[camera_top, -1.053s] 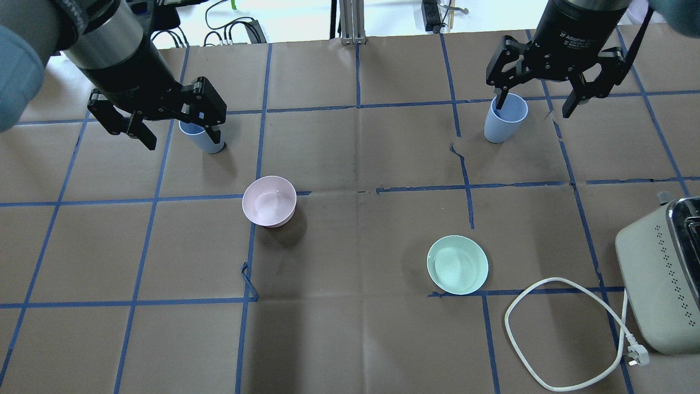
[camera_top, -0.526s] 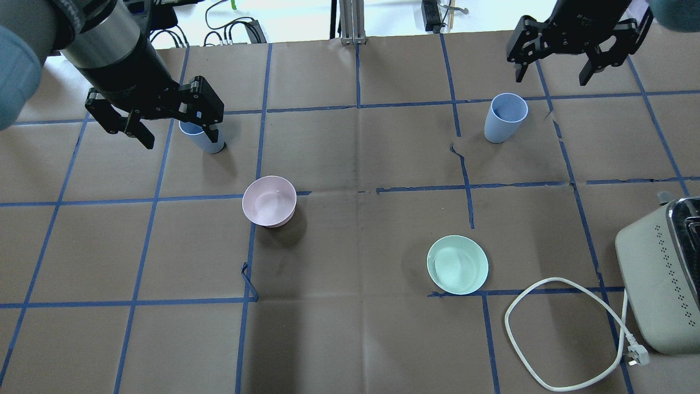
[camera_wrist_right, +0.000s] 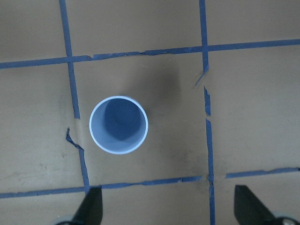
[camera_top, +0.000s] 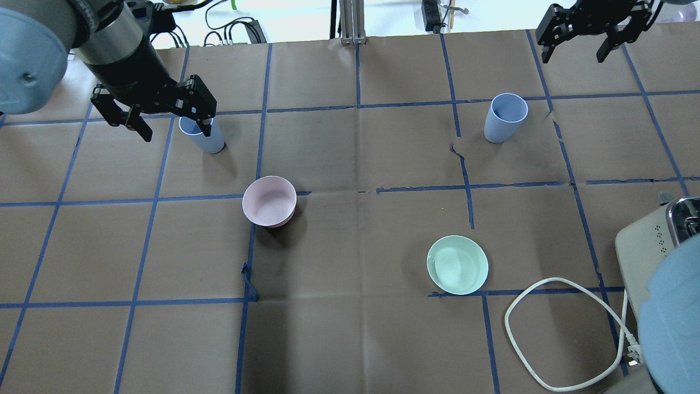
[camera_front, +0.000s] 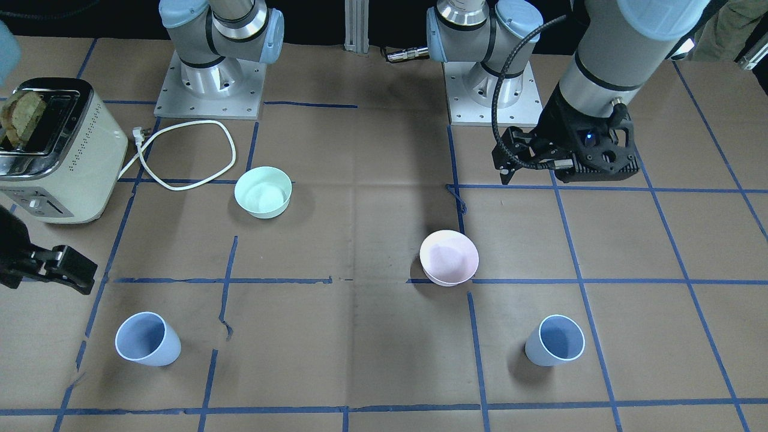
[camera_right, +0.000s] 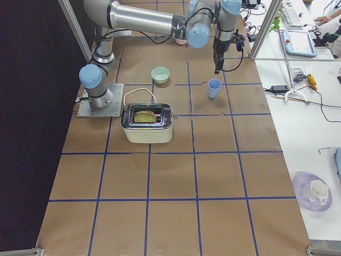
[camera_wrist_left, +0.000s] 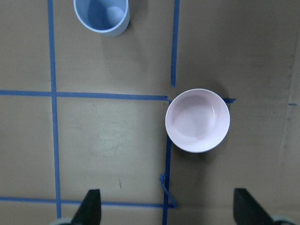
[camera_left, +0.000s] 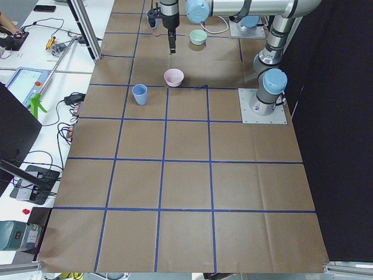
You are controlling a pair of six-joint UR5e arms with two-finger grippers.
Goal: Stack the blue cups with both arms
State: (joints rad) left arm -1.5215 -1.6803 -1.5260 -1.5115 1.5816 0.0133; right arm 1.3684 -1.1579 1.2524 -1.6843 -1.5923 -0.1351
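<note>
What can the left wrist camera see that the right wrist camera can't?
Only the left wrist view shows the pink bowl, plus one blue cup cut off at the picture's top edge. Only the right wrist view shows the other blue cup, whole, empty and seen straight down. Both show the brown table with blue tape lines, and black fingers spread wide, holding nothing: the left fingers and the right fingers.

Bright, even light covers the brown table point(camera_top: 350, 339). Soft shadows lie beside the pink bowl point(camera_top: 269, 201) and the blue cups point(camera_top: 506, 117). Beyond the table's far edge, the overhead view glares white.
</note>
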